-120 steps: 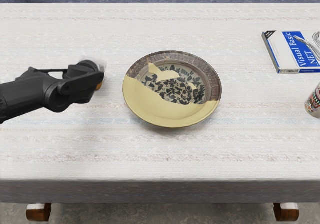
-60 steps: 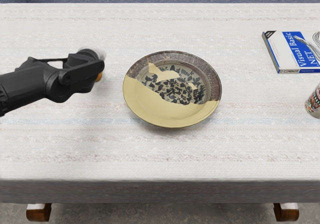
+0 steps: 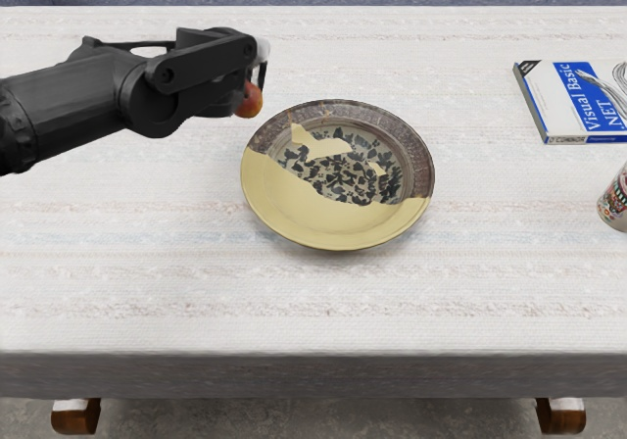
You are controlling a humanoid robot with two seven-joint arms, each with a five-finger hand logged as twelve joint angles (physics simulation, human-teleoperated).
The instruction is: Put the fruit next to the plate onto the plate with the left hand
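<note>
- The left robot hand [image 3: 217,74] comes in from the left, fingers curled around the fruit [image 3: 251,99]. Only a small orange-red slice peeks out under the fingertips.
- The fruit hangs clear of the worktop [image 3: 313,302], just beside the upper-left rim of the plate [image 3: 284,204] and not yet over it.
- It looks small, round and light, with a smooth skin that could slip or roll.
- The best hold is probably fingers wrapped round its widest part, firm but not crushing.
- A low, gentle release looks wise, since the shallow plate could let it roll off.
- The book [image 3: 573,101] sits well apart on the right.
</note>
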